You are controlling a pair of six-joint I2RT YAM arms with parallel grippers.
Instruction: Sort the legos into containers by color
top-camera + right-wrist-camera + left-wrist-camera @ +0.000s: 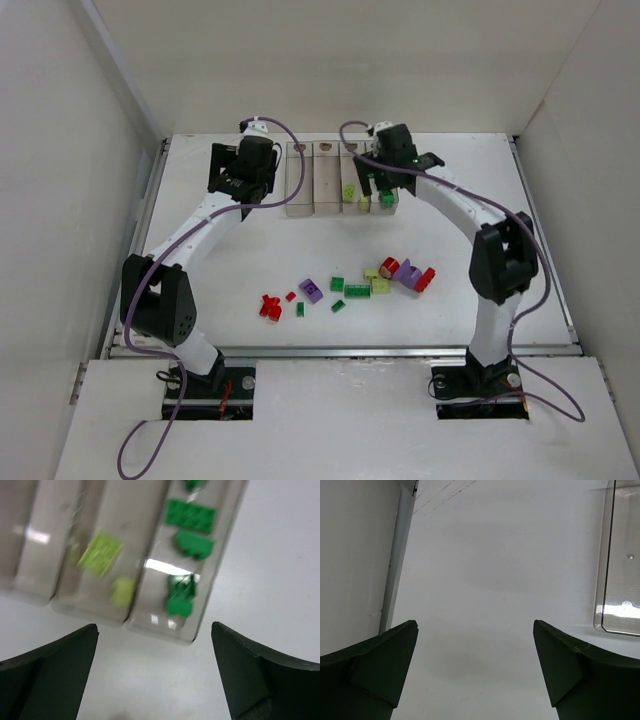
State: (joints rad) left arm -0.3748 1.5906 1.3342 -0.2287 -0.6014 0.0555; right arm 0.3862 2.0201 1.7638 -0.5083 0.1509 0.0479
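The white table (250, 240) carries both arms at its near edge. The left arm (190, 245) rises from its base, bends at a dark elbow low on the left, and stretches its pale forearm up and inward toward the far side. The right arm (490, 270) mirrors it: its elbow stands high on the right and its forearm slopes inward to the far middle of the table.

The containers (300, 200) lie as a joined row of clear bins at the far middle, between the two wrists. The left gripper (475, 630) hangs over bare table just left of the row, with a corner of the end bin at the right edge of its view. Its jaws are spread wide, with nothing between them. The right gripper (155, 630) hangs over the near end of the row's right side, jaws likewise wide apart and holding nothing.

Green legos (191, 516) lie in the rightmost bin and yellow-green legos (102, 554) in the bin beside it. The other legos (350, 288), red, purple, green and yellow-green, lie scattered on the table nearer the bases, well apart from the bins.
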